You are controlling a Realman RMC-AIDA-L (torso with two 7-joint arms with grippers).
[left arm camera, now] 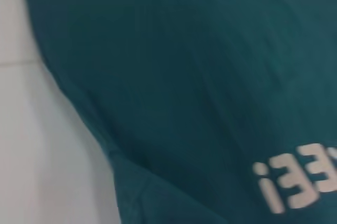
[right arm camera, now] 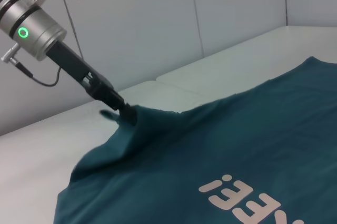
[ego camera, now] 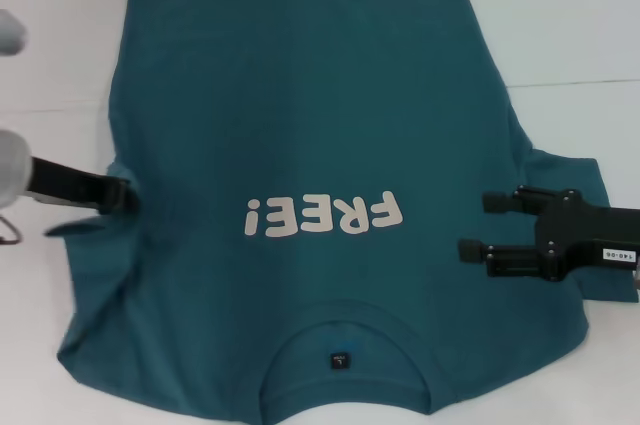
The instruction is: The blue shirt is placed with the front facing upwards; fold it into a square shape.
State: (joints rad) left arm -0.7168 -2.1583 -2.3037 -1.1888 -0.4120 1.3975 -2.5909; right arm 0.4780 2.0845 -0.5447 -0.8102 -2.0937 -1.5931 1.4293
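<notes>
The blue shirt lies front up on the white table, its collar nearest me and the white "FREE!" lettering across the chest. My left gripper is at the shirt's left edge beside the sleeve, shut on a pinch of fabric. In the right wrist view the left gripper holds that fabric raised into a small peak. My right gripper is over the shirt's right side near the other sleeve, fingers apart and holding nothing. The left wrist view shows the shirt and part of the lettering.
The white table extends past the shirt on both sides, with a seam line running across it at the right. A pale wall rises behind the table's far edge.
</notes>
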